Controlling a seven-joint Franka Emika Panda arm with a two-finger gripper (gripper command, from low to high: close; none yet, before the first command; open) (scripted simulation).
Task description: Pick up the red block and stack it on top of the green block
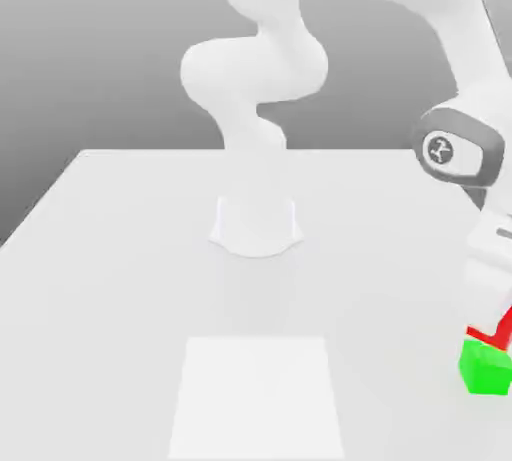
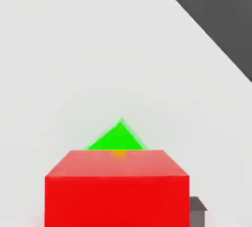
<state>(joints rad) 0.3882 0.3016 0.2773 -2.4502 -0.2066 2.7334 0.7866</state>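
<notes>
Hand view: gripper (image 2: 118, 221) pinching red block (image 2: 117, 186) just above green block (image 2: 118, 138); corners look rotated, so square up, then lower gently.

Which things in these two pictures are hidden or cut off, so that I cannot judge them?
- Green block, hand view: the red block covers most of it.
- Whether the blocks touch: unclear in both views.
- Red block, exterior view: mostly behind the arm and cut by the right edge.
- Green block, exterior view: clipped by the right edge.
</notes>
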